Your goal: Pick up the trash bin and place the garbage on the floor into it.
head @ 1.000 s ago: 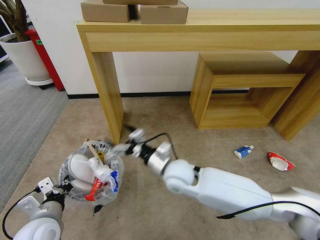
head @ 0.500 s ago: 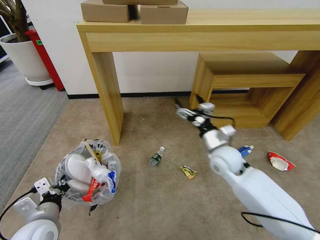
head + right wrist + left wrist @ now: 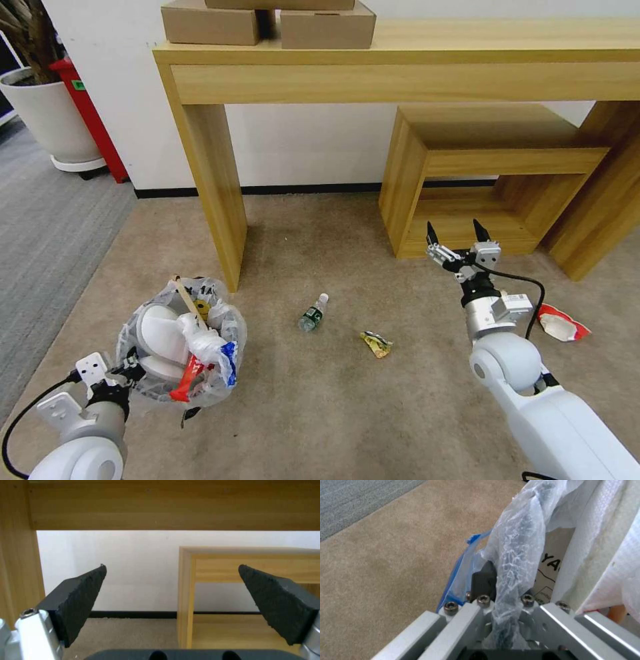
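**Right arm swung clear of the bin, jaws empty and spread**

A second earlier the right gripper (image 3: 457, 240) had been at the trash bin (image 3: 179, 347) in the lower left of the head frame; half a second later it was sweeping across the middle, and at this moment it hung in the right centre of the frame, in front of the low wooden shelf unit (image 3: 493, 173), jaws released wide with nothing between them. The right wrist view confirmed it: both dark pads apart, wall and wood beyond.

The swing uncovered litter on the beige carpet (image 3: 320, 413): a small plastic bottle (image 3: 313, 313) and a yellow wrapper (image 3: 377, 344) lay near the frame's centre, and a red-and-white crumpled wrapper (image 3: 560, 325) lay just right of the arm.

The left gripper (image 3: 123, 375), at the lower left, was clenched on the bunched plastic liner (image 3: 513, 555) at the bin's rim, holding the bin. The bin already carried white slippers (image 3: 160, 333), a wooden stick (image 3: 185, 301) and wrappers.

Judged from this, one drop was finished, and at least three pieces remained to collect.
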`<state>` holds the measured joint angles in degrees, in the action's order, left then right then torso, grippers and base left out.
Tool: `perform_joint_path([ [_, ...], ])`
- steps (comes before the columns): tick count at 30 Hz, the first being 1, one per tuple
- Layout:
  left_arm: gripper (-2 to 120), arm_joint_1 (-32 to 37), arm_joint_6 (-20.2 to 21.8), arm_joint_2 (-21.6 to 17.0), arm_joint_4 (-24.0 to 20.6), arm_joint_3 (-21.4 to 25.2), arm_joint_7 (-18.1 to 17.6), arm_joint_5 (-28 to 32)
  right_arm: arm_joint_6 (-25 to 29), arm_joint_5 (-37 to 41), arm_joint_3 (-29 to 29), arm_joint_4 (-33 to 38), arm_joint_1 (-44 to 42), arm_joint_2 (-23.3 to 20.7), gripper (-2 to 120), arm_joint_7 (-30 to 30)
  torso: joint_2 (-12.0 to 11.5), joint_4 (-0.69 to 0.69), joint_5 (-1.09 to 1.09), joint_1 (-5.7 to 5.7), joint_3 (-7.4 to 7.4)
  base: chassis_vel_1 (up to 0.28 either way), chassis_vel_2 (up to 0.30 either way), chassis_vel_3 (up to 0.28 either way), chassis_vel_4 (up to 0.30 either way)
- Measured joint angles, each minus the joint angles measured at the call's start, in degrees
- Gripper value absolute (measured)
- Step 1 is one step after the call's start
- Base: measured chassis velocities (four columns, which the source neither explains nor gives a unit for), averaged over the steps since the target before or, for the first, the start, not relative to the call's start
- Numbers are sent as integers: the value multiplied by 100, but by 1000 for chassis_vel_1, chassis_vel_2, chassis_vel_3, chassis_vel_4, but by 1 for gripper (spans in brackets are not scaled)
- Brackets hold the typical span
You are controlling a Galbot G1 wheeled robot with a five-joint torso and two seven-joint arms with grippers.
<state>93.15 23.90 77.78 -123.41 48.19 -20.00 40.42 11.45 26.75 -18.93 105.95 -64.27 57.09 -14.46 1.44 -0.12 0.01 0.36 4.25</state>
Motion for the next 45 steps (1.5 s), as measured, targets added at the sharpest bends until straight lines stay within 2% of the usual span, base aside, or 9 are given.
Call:
perform_joint_path([
  [8, 0, -2, -55, 21, -33, 7, 51, -48, 61, -170, -286, -82, -225, 258, 100, 9, 0, 1, 0, 0, 0, 0, 0, 0, 0],
  [19, 0, -71, -139, 23, -35, 27, 121, -158, 90, -437, -1041, 137, -845, 1094, 100, 69, 0, -1, 0, 0, 0, 0, 0, 0, 0],
  [23, 0, -106, -144, -16, 6, 27, 123, -143, 123, -478, -1131, 143, -933, 1234, 100, 69, 0, 0, -1, 0, 0, 0, 0, 0, 0],
  [45, 0, -103, -145, -198, 58, 59, 118, -42, 110, -493, -1180, 184, -987, 1299, 100, 48, 0, 0, 0, 1, 0, 0, 0, 0, 0],
])
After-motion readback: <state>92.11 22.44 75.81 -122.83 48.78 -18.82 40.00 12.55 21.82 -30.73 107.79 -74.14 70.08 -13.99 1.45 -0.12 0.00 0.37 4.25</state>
